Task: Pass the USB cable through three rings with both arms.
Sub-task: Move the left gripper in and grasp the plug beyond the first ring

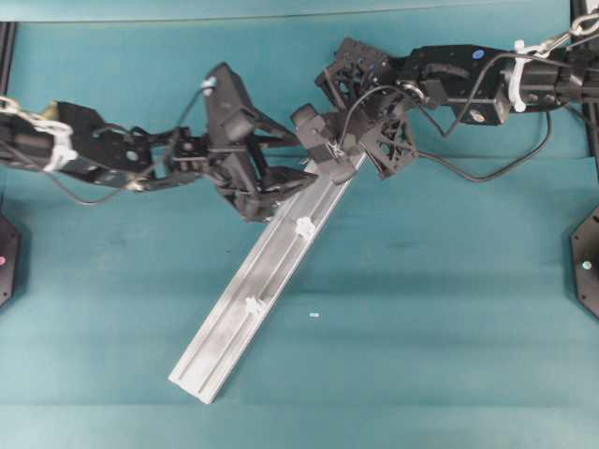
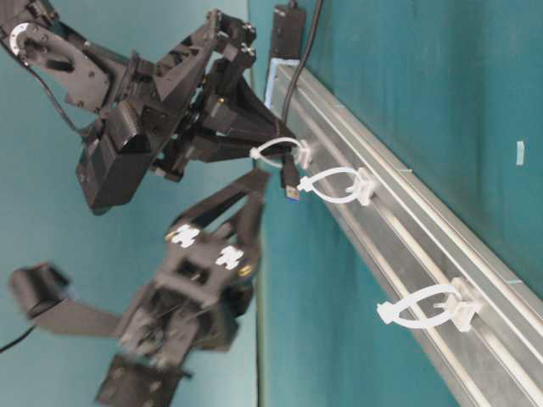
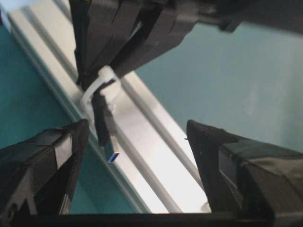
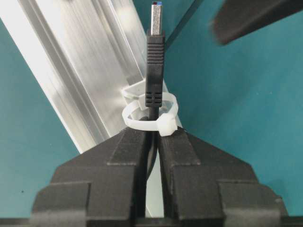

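Observation:
The USB cable's plug pokes through the first ring at the rail's upper end. My right gripper is shut on the cord just behind that ring. From table level the plug hangs between the first ring and the second ring; the third ring stands further along. My left gripper is open, its fingers either side of the rail, just short of the plug. Overhead, the left gripper and right gripper meet at the rail's top.
The silver rail lies diagonally on the teal table. The cable runs back to a black hub at the rail's far end. A small white scrap lies right of the rail. Black mounts sit at the table sides.

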Available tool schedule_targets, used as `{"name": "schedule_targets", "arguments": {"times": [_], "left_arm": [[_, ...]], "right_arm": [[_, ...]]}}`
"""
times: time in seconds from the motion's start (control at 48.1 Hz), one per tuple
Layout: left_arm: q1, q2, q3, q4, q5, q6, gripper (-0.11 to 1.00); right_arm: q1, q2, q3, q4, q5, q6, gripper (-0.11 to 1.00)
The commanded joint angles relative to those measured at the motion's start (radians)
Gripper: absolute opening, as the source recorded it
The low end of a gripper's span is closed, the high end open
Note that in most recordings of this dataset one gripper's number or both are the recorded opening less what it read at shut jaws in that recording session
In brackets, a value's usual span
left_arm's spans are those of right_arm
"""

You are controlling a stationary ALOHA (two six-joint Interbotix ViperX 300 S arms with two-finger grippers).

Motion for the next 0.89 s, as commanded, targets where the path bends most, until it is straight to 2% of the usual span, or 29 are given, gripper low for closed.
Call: {"name": "schedule_targets", "arguments": {"times": [0.0, 0.312, 0.873], "left_arm": [[-0.003, 0.054, -0.031, 0.003, -0.002, -0.003, 0.9], [0.029, 0.08, -0.051, 0.003, 0.006, 0.003, 0.89], [0.029, 0.091, -0.081, 0.003, 0.005, 0.005, 0.86]], "right_arm": [[0.003, -0.003, -0.008, 0.005, -0.005, 0.009, 0.08], [0.003, -0.003, -0.003, 0.02, -0.002, 0.006, 0.08], [0.003, -0.003, -0.003, 0.021, -0.005, 0.009, 0.08]]}}
